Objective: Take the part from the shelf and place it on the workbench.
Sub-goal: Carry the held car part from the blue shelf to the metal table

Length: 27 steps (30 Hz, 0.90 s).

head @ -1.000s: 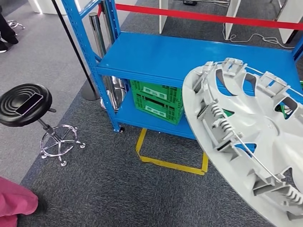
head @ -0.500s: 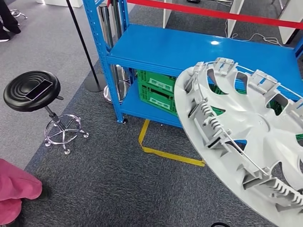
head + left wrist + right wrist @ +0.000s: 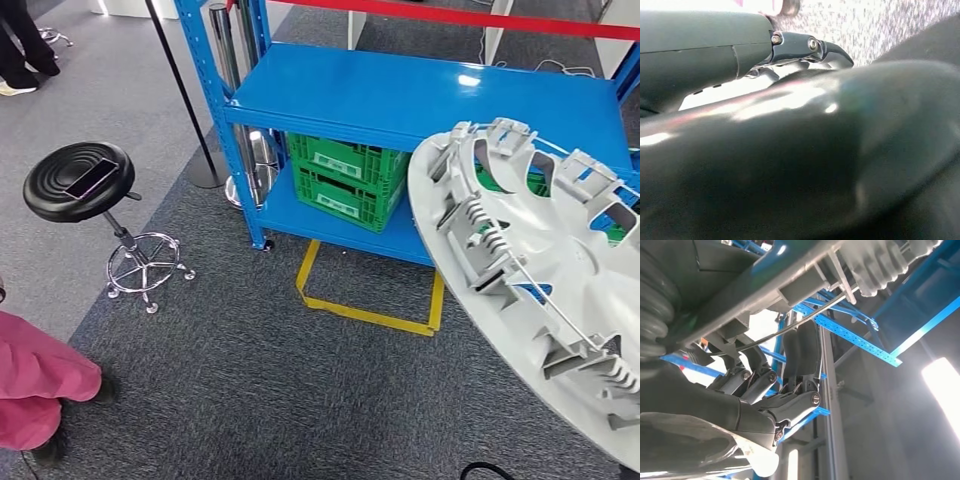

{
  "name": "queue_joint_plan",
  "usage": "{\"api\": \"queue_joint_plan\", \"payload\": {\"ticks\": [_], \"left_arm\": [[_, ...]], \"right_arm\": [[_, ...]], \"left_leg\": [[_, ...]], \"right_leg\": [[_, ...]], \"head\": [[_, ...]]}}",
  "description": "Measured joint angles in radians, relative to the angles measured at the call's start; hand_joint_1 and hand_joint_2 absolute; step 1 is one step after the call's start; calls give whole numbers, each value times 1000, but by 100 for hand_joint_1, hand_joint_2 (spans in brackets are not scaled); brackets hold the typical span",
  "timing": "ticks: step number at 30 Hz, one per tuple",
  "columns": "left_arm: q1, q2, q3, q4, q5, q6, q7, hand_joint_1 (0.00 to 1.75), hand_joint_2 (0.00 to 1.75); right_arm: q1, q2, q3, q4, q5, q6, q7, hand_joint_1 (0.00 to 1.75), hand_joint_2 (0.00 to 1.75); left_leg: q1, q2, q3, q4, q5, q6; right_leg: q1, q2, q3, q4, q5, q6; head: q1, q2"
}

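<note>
The blue shelf [image 3: 423, 95] stands ahead with two green crates [image 3: 343, 180] on its lower level. The wheel cover [image 3: 543, 290] is already off it, carried tilted. It looks light, stiff, brittle at its clips. The right hand [image 3: 791, 375] grips its rim; the left hand is empty.

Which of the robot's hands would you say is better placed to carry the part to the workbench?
Right: the right hand already grips the hubcap, while the left hand likely hangs by the floor.
</note>
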Motion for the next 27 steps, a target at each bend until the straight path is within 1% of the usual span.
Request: {"api": "queue_joint_plan", "payload": {"ticks": [1,2,3,4,5,6,7,8,9,10,11,12,13,14,15,16,17,18,19,20,21,22,23,24,25,26,27], "left_arm": [[4,-1,0,0,0,-1,-2,0,0],[8,-2,0,0,0,-1,-4,0,0],[13,-3,0,0,2,-2,-7,0,0],[17,-3,0,0,5,-2,-11,0,0],[20,-3,0,0,9,-2,-14,0,0],[22,-3,1,0,12,-3,-16,0,0],[23,-4,1,0,14,-3,-17,0,0],[23,-4,1,0,16,-3,-18,0,0],[23,-5,1,0,19,-3,-18,0,0],[22,-5,1,0,21,-3,-19,0,0],[21,-5,2,0,25,-4,-19,0,0],[21,-5,2,0,29,-4,-21,0,0],[19,-5,2,0,32,-4,-23,0,0],[18,-5,2,0,35,-4,-27,0,0],[16,-5,3,0,37,-4,-30,0,0],[14,-5,3,0,39,-4,-33,0,0],[12,-5,3,0,41,-4,-36,0,0],[10,-5,4,0,43,-4,-38,0,0],[8,-5,4,0,45,-4,-40,0,0],[8,-5,4,0,46,-3,-42,0,0],[7,-5,4,0,47,-3,-45,0,0],[7,-4,4,0,48,-2,-48,0,0],[7,-4,5,0,50,-2,-50,0,0],[7,-3,5,0,52,-2,-52,0,0],[7,-2,6,0,54,-2,-53,0,0],[6,-2,7,0,56,-2,-54,0,0],[4,-1,8,0,58,-2,-55,0,0]], "right_arm": [[-1,0,-5,0,2,0,0,175,175],[-2,1,-9,0,5,0,1,175,175],[-3,1,-12,0,8,0,2,175,175],[-4,2,-15,0,12,0,4,175,175],[-6,2,-18,0,15,0,5,175,175],[-7,2,-20,0,17,0,6,175,175],[-7,2,-22,0,19,0,7,175,175],[-8,2,-24,0,20,0,7,175,175],[-8,2,-26,0,20,0,7,175,175],[-8,2,-27,0,20,0,7,175,175],[-9,2,-29,0,19,0,7,175,175],[-9,2,-31,0,18,0,6,175,175],[-10,2,-32,0,18,0,6,175,175],[-10,2,-34,0,17,0,6,175,175],[-10,2,-35,0,17,0,6,175,175],[-10,2,-36,0,17,0,6,175,175],[-11,2,-37,0,17,0,6,175,175],[-12,2,-38,0,17,0,6,175,175],[-14,2,-39,0,17,0,7,175,175],[-15,2,-40,0,17,0,7,175,175],[-16,2,-41,0,16,0,7,175,175],[-17,2,-43,0,15,0,7,175,175],[-18,2,-45,0,14,0,6,175,175],[-19,2,-47,0,12,0,6,175,175],[-20,2,-48,0,9,0,6,175,175],[-20,2,-50,0,7,0,6,175,175],[-20,2,-51,0,5,0,6,175,175]], "left_leg": [[0,0,42,-56,30,4],[0,0,86,-128,49,10],[-2,0,126,-199,58,15],[-4,0,151,-251,57,20],[-6,0,160,-278,51,24],[-9,0,159,-288,55,29],[-7,0,151,-291,65,34],[-6,1,141,-294,78,41],[-4,3,130,-297,91,49],[-1,5,117,-299,104,55],[-2,6,102,-297,115,58],[-3,7,86,-294,126,61],[-3,7,70,-291,136,61],[-4,7,53,-288,146,61],[-4,7,36,-284,156,59],[-4,7,19,-280,164,57],[-4,6,5,-273,172,54],[-6,5,-6,-266,179,50],[-8,4,-13,-259,185,46],[-9,3,-18,-254,191,41],[-11,3,-22,-250,197,37],[-11,3,-25,-249,203,33],[-9,3,-29,-245,200,27],[-8,3,-33,-231,181,21],[-6,3,-40,-196,145,13],[-5,4,-50,-144,99,6],[-4,4,-61,-80,53,1]], "right_leg": [[1,0,-13,7,6,1],[2,1,-25,12,12,3],[3,1,-35,15,19,7],[3,0,-42,16,28,12],[3,-1,-47,14,38,18],[2,-2,-50,11,49,25],[1,-2,-54,9,56,32],[0,-1,-61,11,48,38],[0,3,-71,27,22,43],[0,6,-83,61,-22,48],[-1,10,-97,117,-75,51],[-1,11,-109,182,-118,54],[-1,12,-114,243,-140,56],[-1,12,-112,283,-130,57],[-1,12,-97,293,-97,57],[-1,12,-66,270,-57,57],[-1,12,-21,217,-31,56],[0,13,37,143,-31,54],[1,13,88,68,-52,51],[2,14,123,10,-78,46],[4,15,140,-23,-95,40],[3,15,138,-33,-99,30],[2,13,132,-34,-95,22],[1,10,127,-34,-89,13],[-1,7,122,-35,-82,6],[-1,4,116,-35,-76,1],[-1,2,109,-34,-70,-1]], "head": [[0,0],[0,0],[0,0],[0,0],[0,0],[0,0],[0,0],[1,0],[2,0],[4,0],[6,0],[7,0],[7,0],[8,0],[8,0],[8,0],[8,0],[8,0],[8,0],[8,0],[8,0],[7,0],[7,0],[5,0],[4,0],[2,0],[0,0]]}}
